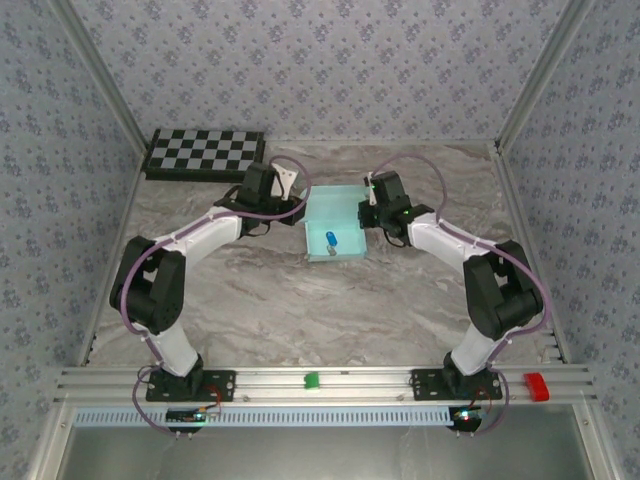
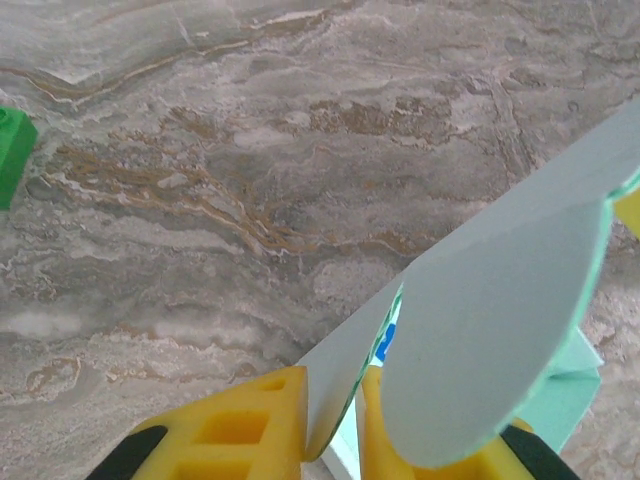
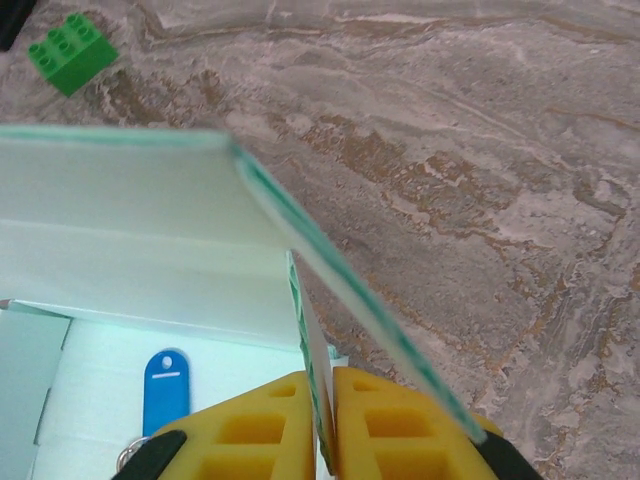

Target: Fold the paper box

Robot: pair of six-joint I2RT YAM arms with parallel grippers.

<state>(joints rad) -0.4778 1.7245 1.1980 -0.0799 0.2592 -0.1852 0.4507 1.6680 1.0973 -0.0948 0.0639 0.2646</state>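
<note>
The paper box [image 1: 333, 222] is made of thin, smooth, matt card. The worktop [image 1: 300, 300] is finished in a smooth marble pattern with faint sheen. The fingers [image 3: 255, 430] of the right claw [image 3: 328, 425] are moulded in matt yellow plastic. Glossy plastic is seen on the green brick [image 3: 72, 52], upper left.

The box [image 1: 338, 208] is pale aqua thin card. It sits partly folded and open-topped, walls raised, at mid-table toward the far side.
</note>
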